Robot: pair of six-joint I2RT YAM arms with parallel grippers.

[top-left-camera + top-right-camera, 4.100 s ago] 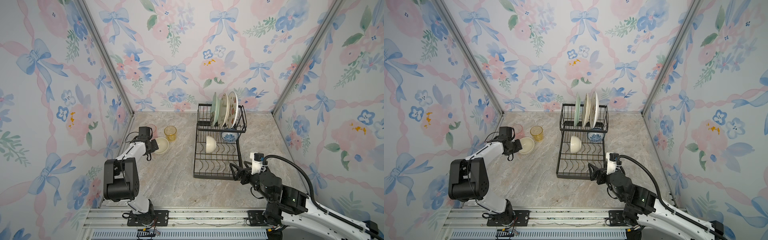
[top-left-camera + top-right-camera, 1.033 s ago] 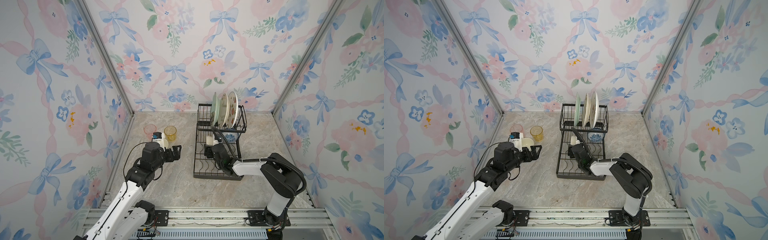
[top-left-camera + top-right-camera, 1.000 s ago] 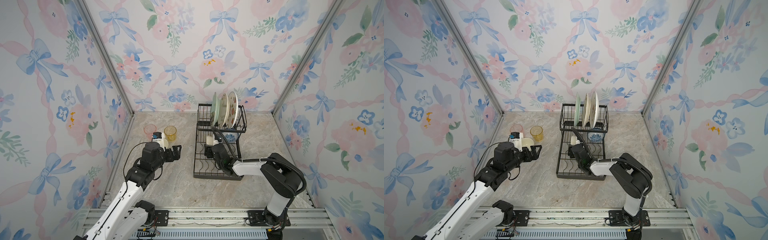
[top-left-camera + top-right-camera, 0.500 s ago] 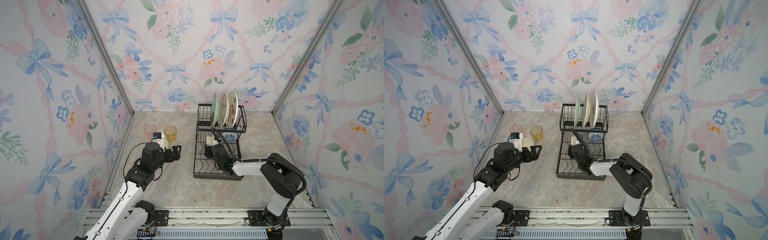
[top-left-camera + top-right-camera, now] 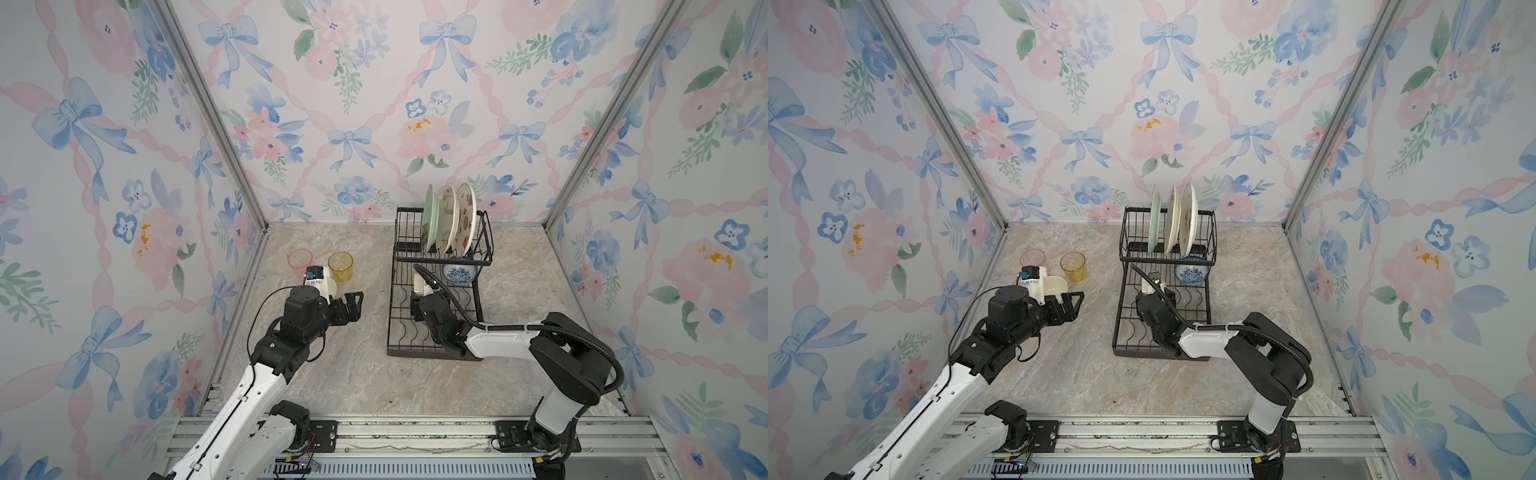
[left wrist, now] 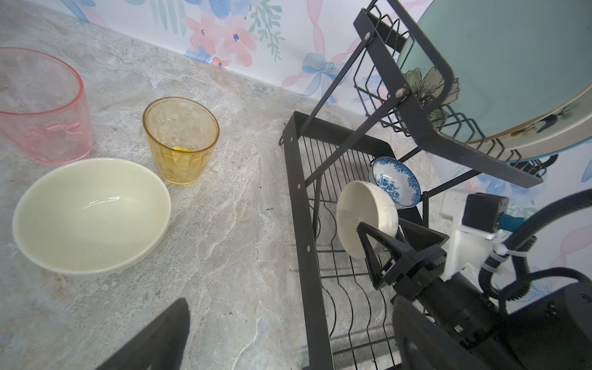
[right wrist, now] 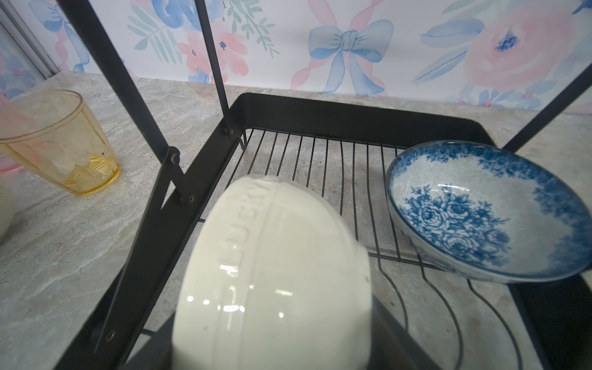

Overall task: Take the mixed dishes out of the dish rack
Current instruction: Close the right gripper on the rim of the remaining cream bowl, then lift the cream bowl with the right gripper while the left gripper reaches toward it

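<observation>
dish rack (image 5: pixel 409 353): black wire, two tiers, standing on the marble table (image 5: pixel 374 374) right of centre in both top views
right gripper (image 6: pixel 381 226): down in the rack's lower tray, jaws apart astride the racked cream bowl (image 7: pixel 272 272), one finger across its hollow face and the other behind its base; I cannot tell whether they press it
racked cream bowl: on edge among the wavy dividers, toward the tray's left side
left gripper (image 5: pixel 351 305): spread wide and empty, above bare table between the rack and the left wall, apart from the rack
table cream bowl (image 6: pixel 93 214): upright on the table just beyond the left gripper
blue-patterned bowl (image 5: pixel 459 272): tilted in the lower tray, just behind the racked cream bowl, under the upper shelf
amber tumbler (image 6: pixel 181 141): upright on the table, close beside the table cream bowl
pink tumbler (image 6: pixel 41 105): upright beside the amber tumbler, nearer the left wall
mint-green plate (image 5: pixel 430 218): on edge in the upper shelf's slots, leftmost of three
middle cream plate (image 5: pixel 448 220): on edge, next in line
outer cream plate (image 5: pixel 466 216): on edge, rightmost
</observation>
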